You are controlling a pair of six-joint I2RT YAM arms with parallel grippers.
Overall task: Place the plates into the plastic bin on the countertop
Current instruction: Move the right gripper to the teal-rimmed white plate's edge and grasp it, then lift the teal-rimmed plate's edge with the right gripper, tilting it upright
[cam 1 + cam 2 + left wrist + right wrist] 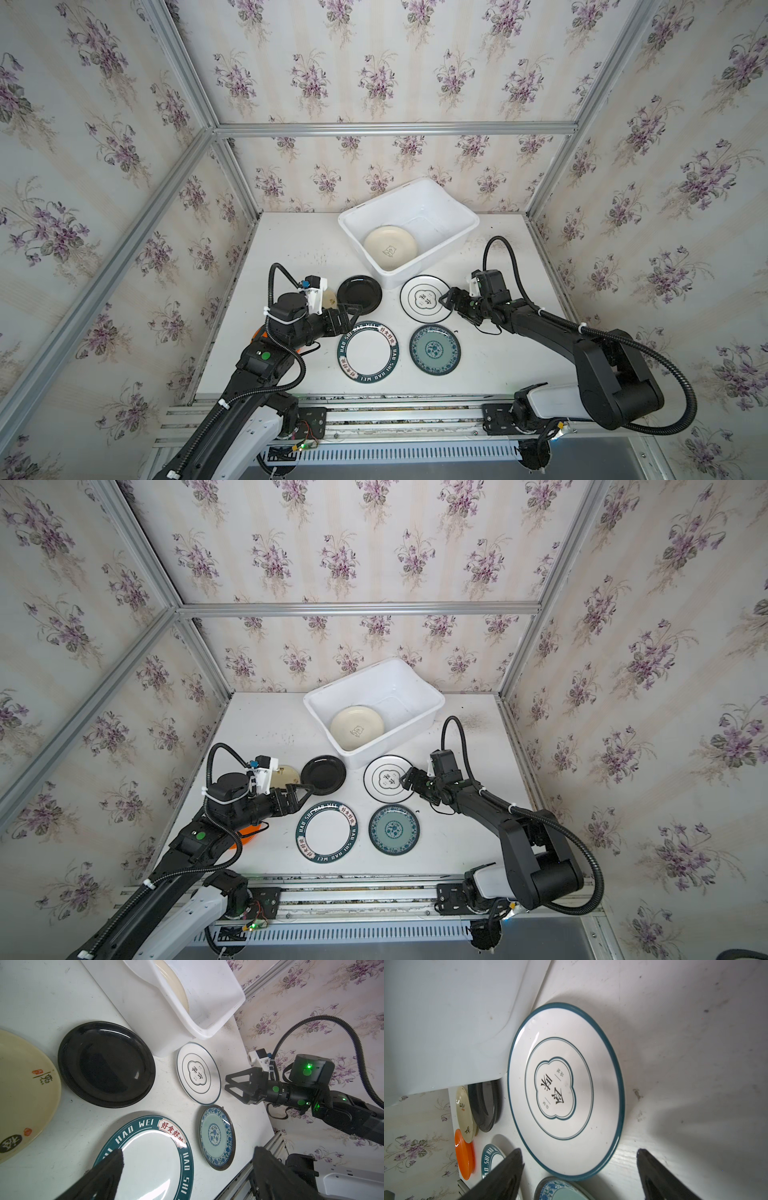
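Plates lie on the countertop (291, 257). Nearest are a lettered plate (368, 351) and a teal plate (435, 349). Beyond, a black plate (359, 292) sits by the left gripper (352, 319), fingers spread and empty. A white plate (424, 299) lies beside the right gripper (445, 302), fingers also apart. Farthest, the bin (436, 259) holds a cream plate (390, 248).

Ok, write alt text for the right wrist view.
A round white plate with a dark teal rim and black characters lies flat on the white countertop beside the white plastic bin. The right gripper stands open near its edge.

White plastic bin (407, 199), cream plate (390, 248), glossy black plate (359, 295), teal-patterned plate (434, 349), orange plate (464, 1155) — purple-flowered wallpaper (374, 75)
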